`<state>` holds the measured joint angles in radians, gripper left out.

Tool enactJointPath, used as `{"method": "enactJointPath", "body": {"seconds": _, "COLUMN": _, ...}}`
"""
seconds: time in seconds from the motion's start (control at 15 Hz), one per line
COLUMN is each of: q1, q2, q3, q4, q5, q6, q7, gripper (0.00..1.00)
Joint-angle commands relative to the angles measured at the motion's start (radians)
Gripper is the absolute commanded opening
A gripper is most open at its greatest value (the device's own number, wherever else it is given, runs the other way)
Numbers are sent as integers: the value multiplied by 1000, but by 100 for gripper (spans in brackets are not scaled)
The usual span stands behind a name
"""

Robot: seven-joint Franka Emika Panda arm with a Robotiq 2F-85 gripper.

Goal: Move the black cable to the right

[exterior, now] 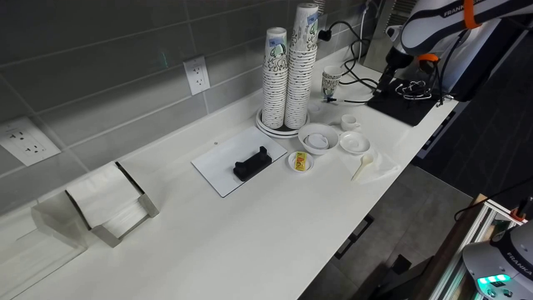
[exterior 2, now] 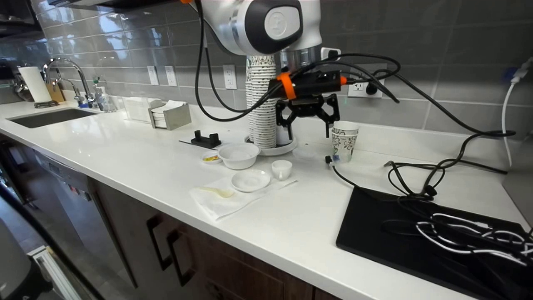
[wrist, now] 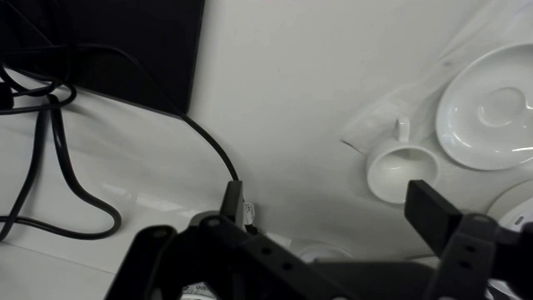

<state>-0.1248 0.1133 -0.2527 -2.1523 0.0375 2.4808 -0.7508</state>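
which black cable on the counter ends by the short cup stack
The thin black cable leaving the black board: its end lies beside those cups. The thicker black cable loops up to a wall outlet.

bare counter [wrist: 283, 91] between teacup [exterior 2: 282, 170] and black board [exterior 2: 362, 225], paper cups [exterior 2: 344, 143] just beside end of black cable [wrist: 211, 141]

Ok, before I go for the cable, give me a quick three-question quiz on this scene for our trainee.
1. True or false: the gripper is open, not gripping the black cable.
2. How many tall stacks of paper cups are there? a) one b) two c) three
3. Fill in: the small white dish holds a yellow ____.

Key: 1 true; 2 b; 3 packet.
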Motion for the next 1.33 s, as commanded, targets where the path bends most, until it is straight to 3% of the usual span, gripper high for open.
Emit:
{"method": "enactJointPath", "body": {"seconds": 0.0, "q1": -37, "q2": 4, "q3": 39, "q4": 8, "q5": -10, "q6": -2, "q7": 7, "gripper": 100}}
{"method": "enactJointPath", "body": {"seconds": 0.27, "q1": -40, "q2": 34, "q3": 47, "q4": 31, "q5": -6, "q6": 29, "q7": -8, "gripper": 100}}
{"method": "enactJointPath", "body": {"seconds": 0.47, "q1": -82, "q2": 140, "q3": 83, "q4": 93, "q5": 87, "q6": 76, "q7": -115, "gripper": 100}}
{"method": "enactJointPath", "body": {"seconds": 0.53, "q1": -101, "q2": 176, "q3": 99, "q4": 105, "q5": 110, "q6": 142, "q7": -160, "gripper": 100}}
{"method": "enactJointPath", "body": {"seconds": 0.8, "q1": -236, "q2": 322, "q3": 218, "q4": 195, "q5": 220, "q6": 270, "q7": -362, "gripper": 100}}
{"method": "enactJointPath", "body": {"seconds": 1.0, "q1": -338, "q2": 410, "q3": 308, "q4": 275, "q5": 250, "q6": 239, "q7": -472, "gripper": 98}}
{"method": "enactJointPath", "body": {"seconds": 1.13, "q1": -387, "q2": 456, "q3": 353, "q4": 324, "q5": 253, "q6": 237, "q7": -530, "gripper": 73}}
{"method": "enactJointPath", "body": {"seconds": 1.27, "q1": -421, "q2": 491, "q3": 383, "q4": 366, "q5": 250, "q6": 226, "q7": -572, "gripper": 58}}
